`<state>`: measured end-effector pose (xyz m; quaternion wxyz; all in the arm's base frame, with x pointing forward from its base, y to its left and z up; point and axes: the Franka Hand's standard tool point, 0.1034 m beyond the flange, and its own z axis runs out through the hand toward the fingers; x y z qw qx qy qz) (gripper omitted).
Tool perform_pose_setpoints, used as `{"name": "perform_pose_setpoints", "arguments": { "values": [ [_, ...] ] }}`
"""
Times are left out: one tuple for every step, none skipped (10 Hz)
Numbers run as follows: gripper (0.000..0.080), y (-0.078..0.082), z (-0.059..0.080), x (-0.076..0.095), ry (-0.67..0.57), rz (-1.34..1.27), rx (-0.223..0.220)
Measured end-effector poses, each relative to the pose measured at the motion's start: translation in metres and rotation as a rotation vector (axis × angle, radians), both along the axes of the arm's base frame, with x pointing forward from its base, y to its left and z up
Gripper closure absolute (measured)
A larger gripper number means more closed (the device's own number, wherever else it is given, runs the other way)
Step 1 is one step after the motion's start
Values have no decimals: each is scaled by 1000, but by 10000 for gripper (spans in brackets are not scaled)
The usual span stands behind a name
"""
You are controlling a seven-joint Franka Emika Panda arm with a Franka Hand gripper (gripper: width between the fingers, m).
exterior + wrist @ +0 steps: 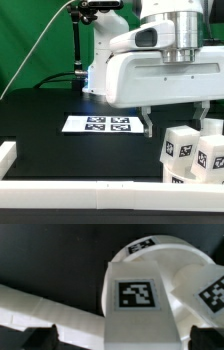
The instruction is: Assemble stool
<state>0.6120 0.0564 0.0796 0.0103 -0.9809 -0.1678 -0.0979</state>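
Several short chunky white stool legs with black-and-white tags stand bunched at the exterior view's right, among them a front leg (181, 152) and one beside it (211, 156). My gripper (174, 122) hangs open just above them. In the wrist view one leg (135, 294) fills the middle, showing a tag on its flat side. Two more legs (205, 287) (150, 247) crowd against it. The gripper (122, 340) is open, and its dark fingertips (38, 340) stand wide on either side of the middle leg with nothing pinched.
The marker board (100, 124) lies on the black table toward the back. A long white border rail (80, 190) runs along the front edge, with another piece at the exterior view's left (8, 152). That rail (40, 303) passes close beside the legs.
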Motion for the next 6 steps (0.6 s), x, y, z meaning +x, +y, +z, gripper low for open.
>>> {"name": "perform_pose_setpoints", "arguments": {
  "values": [
    [150,0,-1,0,2,-1,0],
    [276,1,-1,-1,2,-2,1],
    [276,1,-1,-1,2,-2,1],
    [466,0,-1,-1,2,-5,1],
    [466,0,-1,-1,4,-32,6],
    [462,0,-1,-1,4,-36,7]
  ]
}}
